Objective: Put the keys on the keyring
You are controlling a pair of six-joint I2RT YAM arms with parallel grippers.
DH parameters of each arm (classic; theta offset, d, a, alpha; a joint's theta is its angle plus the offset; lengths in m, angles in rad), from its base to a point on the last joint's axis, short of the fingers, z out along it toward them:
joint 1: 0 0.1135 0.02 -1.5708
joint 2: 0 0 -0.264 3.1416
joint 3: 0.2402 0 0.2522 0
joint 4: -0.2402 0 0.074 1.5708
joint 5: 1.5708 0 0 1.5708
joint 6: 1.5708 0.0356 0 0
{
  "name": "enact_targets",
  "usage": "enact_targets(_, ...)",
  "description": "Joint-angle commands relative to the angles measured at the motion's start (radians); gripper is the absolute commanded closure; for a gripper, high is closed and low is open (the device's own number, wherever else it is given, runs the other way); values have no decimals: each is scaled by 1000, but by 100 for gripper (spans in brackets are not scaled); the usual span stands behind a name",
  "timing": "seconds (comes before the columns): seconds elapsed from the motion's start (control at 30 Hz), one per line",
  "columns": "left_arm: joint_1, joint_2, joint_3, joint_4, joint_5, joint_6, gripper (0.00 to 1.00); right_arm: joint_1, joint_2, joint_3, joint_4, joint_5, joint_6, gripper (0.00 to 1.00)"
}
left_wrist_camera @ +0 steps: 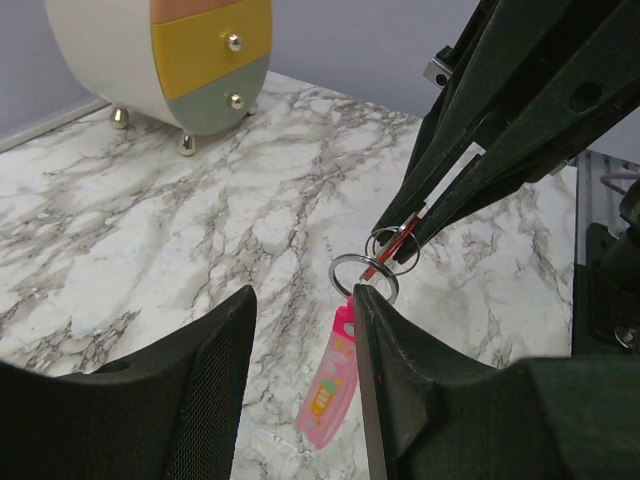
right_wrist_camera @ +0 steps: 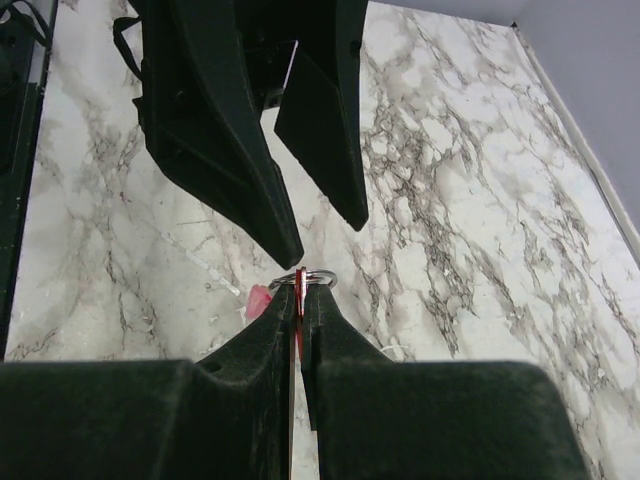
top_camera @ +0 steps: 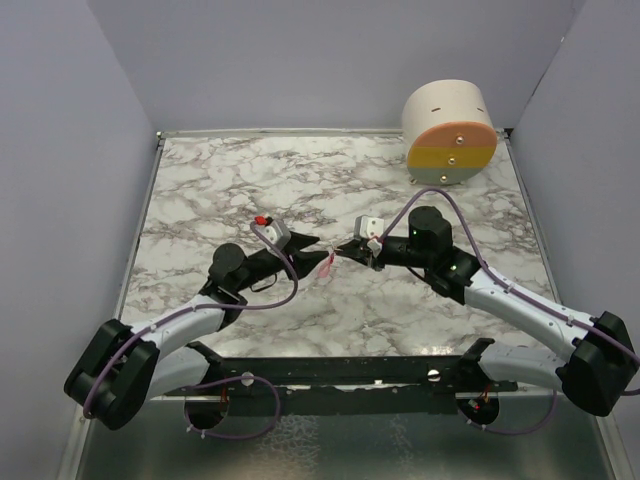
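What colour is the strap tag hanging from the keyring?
The strap tag is pink with a small printed figure, clearest in the left wrist view.

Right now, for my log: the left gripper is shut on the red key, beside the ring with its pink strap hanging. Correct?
No: the right gripper is shut on the red key, as the right wrist view shows; the left gripper is open. The ring and hanging pink strap: correct.
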Motion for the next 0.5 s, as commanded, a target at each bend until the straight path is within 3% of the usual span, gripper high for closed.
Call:
enact_targets(0.0,3,-59,-25,13,-86,11,54,-4,3,18,57,43,62,99)
enact_targets(0.3,2,-53,-25,25,10,25,53,-4,-29,-26,205,153,223,99)
enact_targets(0.47,-6,-31,-26,78,24,18,52,-4,-29,-9,195,172,272,99)
